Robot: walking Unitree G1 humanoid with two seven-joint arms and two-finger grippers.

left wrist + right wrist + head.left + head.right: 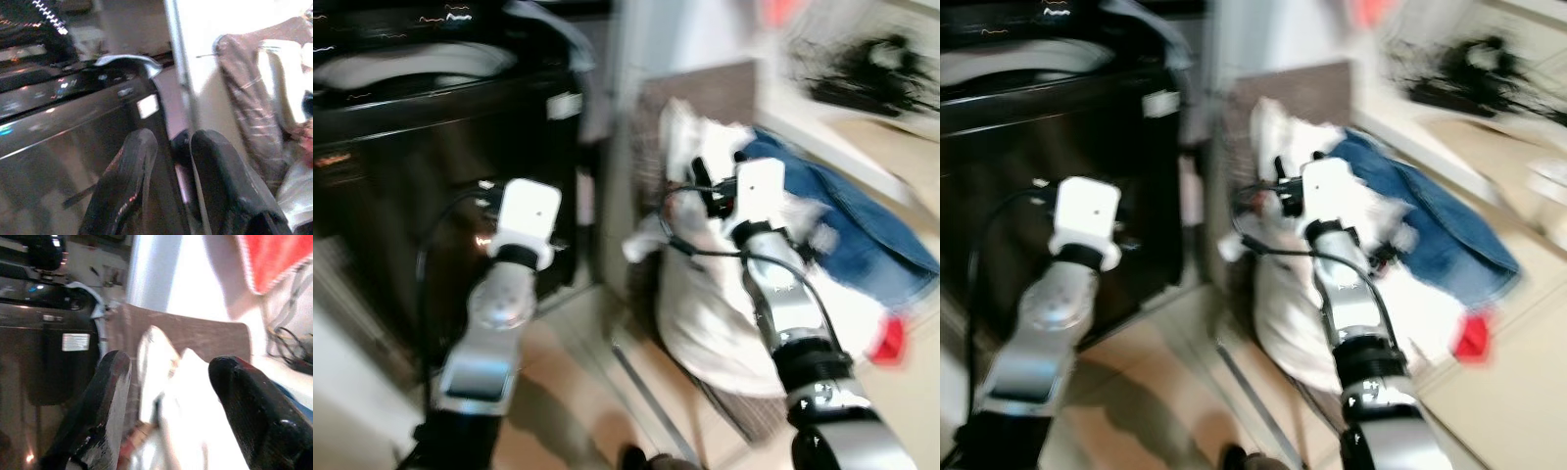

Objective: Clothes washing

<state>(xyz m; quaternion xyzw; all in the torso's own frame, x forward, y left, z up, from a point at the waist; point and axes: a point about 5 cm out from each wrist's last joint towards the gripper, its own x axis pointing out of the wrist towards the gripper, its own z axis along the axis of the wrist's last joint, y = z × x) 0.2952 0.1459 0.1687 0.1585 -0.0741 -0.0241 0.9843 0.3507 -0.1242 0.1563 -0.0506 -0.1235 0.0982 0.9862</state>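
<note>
Tangled black cables (876, 64) on white ledge (822, 132), beige floor (578, 392)

No text, brand or number can be read anywhere. A small pale label (76, 341) sits near the upper corner of the black washing machine (411, 196), its print blurred beyond reading.

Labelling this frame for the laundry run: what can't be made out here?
- Washing machine drum: hidden behind its top edge, eye views.
- White laundry: motion blur, single items not separable; partly covered by the blue garment.
- Small red item: too blurred to identify.
- Dark tangle on the counter: blurred.
- Left tool: fingers cut off by the frame edge.
</note>
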